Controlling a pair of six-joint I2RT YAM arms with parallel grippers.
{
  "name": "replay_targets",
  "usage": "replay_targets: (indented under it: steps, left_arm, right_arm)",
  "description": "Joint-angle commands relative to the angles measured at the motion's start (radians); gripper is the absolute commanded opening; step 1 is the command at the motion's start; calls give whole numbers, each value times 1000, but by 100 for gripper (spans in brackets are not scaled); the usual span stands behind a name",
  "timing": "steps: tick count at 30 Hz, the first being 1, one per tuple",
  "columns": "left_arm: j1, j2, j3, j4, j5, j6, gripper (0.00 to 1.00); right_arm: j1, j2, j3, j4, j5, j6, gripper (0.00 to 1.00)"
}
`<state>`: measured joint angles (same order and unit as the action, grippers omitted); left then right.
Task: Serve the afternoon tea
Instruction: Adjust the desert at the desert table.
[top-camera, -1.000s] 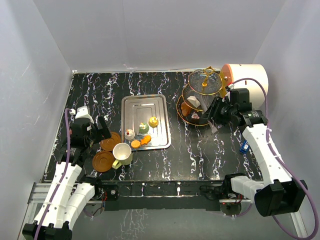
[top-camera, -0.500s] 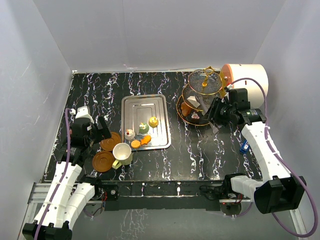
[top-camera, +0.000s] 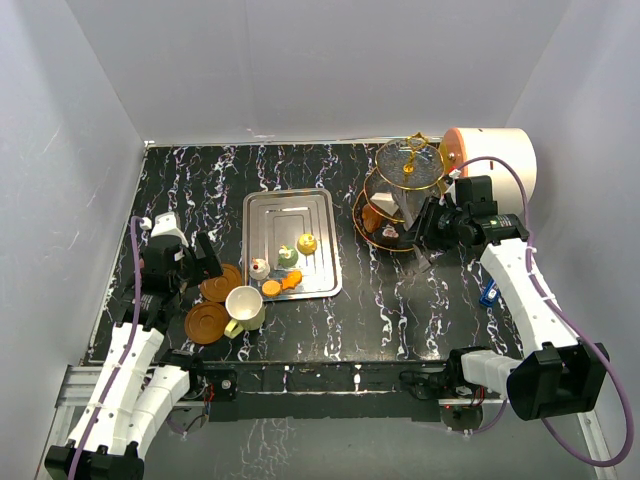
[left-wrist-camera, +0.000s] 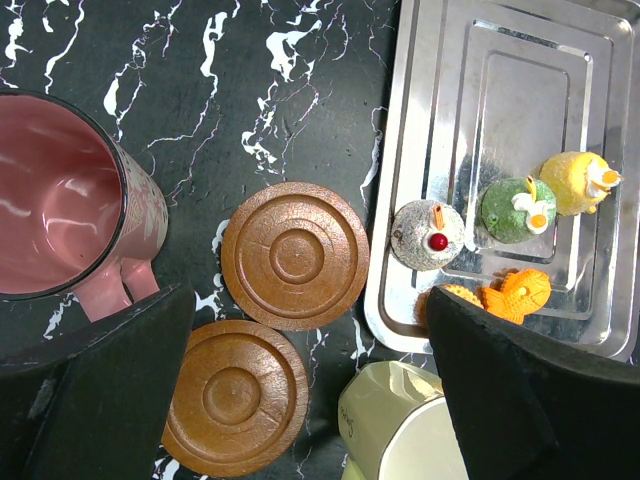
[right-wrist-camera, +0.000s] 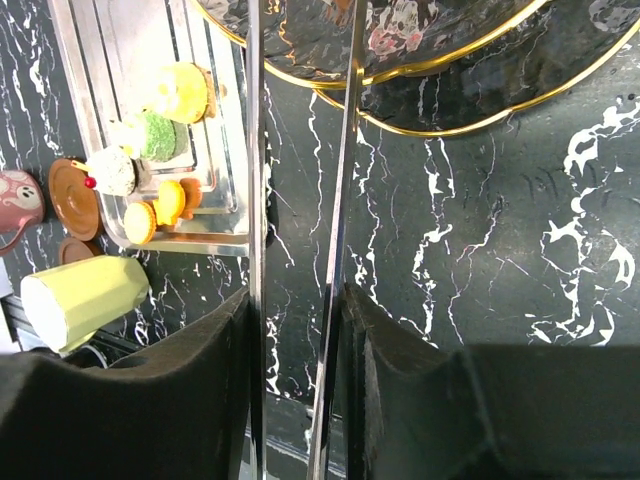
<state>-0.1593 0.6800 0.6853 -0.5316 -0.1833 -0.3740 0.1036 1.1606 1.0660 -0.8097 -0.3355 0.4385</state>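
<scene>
The right gripper (right-wrist-camera: 295, 300) is pinched on a pair of metal tongs (right-wrist-camera: 340, 150). Their two blades run close together toward the gold-framed tiered stand (top-camera: 405, 190) at the far right of the tabletop (top-camera: 400, 300), and their tips lie beyond the wrist view's top edge. An orange cake (top-camera: 372, 218) sits on one of the stand's lower plates.

The left gripper (left-wrist-camera: 308, 300) is spread wide and hangs above two brown saucers (left-wrist-camera: 295, 255), which lie touching each other just left of the steel tray (left-wrist-camera: 440, 60). A pink cup (left-wrist-camera: 60, 200) stands left of the saucers, and a cream cup (left-wrist-camera: 400, 430) is beside the nearer one.

At the tray's near end are a white cake (left-wrist-camera: 428, 235) with a red dot, a green cake (left-wrist-camera: 518, 208), a yellow cake (left-wrist-camera: 575, 182) and an orange pastry (left-wrist-camera: 515, 293).
</scene>
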Motion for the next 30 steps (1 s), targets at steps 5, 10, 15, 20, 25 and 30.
replay_targets:
  steps: [5,10,15,20,25,30]
  left_arm:
    - [-2,-1,15,1,5,10,99]
    - [-2,0,14,2,8,12,99]
    - [-2,-1,15,2,11,12,99]
    - [-1,-1,14,4,14,14,99]
    - [-2,-2,14,5,14,14,99]
    - [-2,-2,14,6,18,15,99]
  right_arm:
    - [-3,-23,75,15,-22,-64,25]
    - [-3,-43,118,-32,48,-125,23]
    - [-2,-63,133,-75,136,-180,23]
    - [-2,-77,126,-92,144,-206,23]
    - [-1,-104,118,-89,233,-203,22]
    - [0,-114,101,-69,274,-200,23]
